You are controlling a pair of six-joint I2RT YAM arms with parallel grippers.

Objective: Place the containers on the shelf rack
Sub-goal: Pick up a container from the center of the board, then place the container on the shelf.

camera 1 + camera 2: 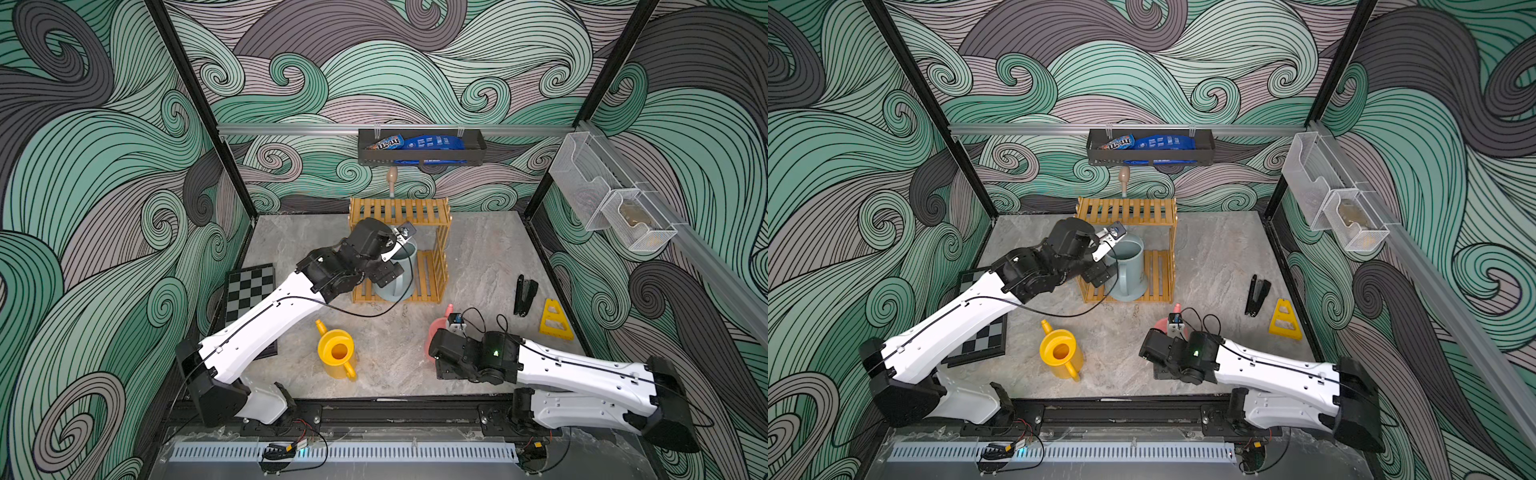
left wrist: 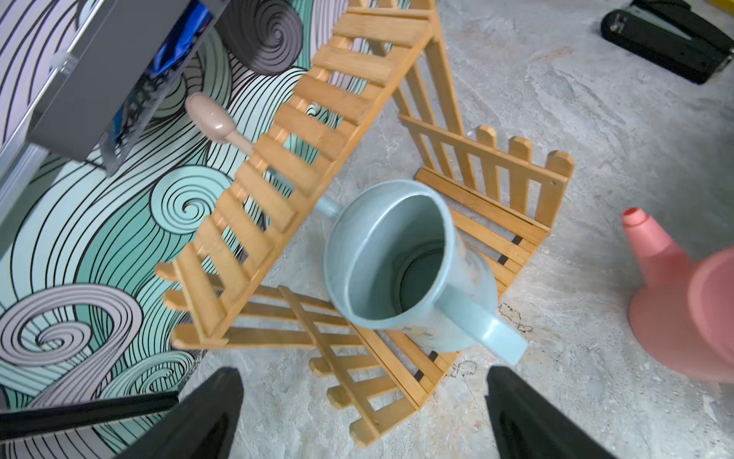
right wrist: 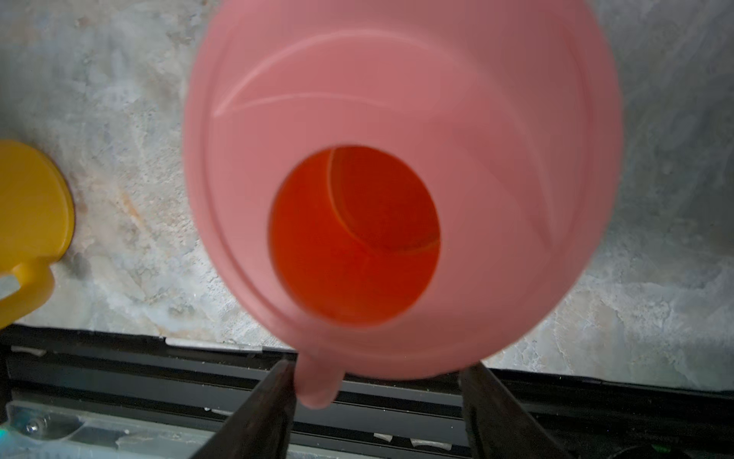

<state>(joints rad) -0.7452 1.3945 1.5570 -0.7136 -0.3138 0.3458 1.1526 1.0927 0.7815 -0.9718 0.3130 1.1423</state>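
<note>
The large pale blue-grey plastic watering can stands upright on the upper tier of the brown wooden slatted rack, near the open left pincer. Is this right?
The tier is wrong. The large pale blue-grey plastic watering can stands upright on the lower tier of the brown wooden slatted rack, near the open left pincer; the left wrist view shows it.

I count three watering cans: blue-grey can (image 1: 401, 282), yellow can (image 1: 337, 353), pink can (image 1: 435, 332). One wooden rack (image 1: 399, 212), one chessboard (image 1: 249, 291), one stapler (image 1: 525, 295), one yellow triangle (image 1: 555, 320), two mesh baskets (image 1: 582, 183) (image 1: 636, 226), one black tray (image 1: 419, 157) holding two snack packets (image 1: 386, 143) (image 1: 434, 143).
</note>
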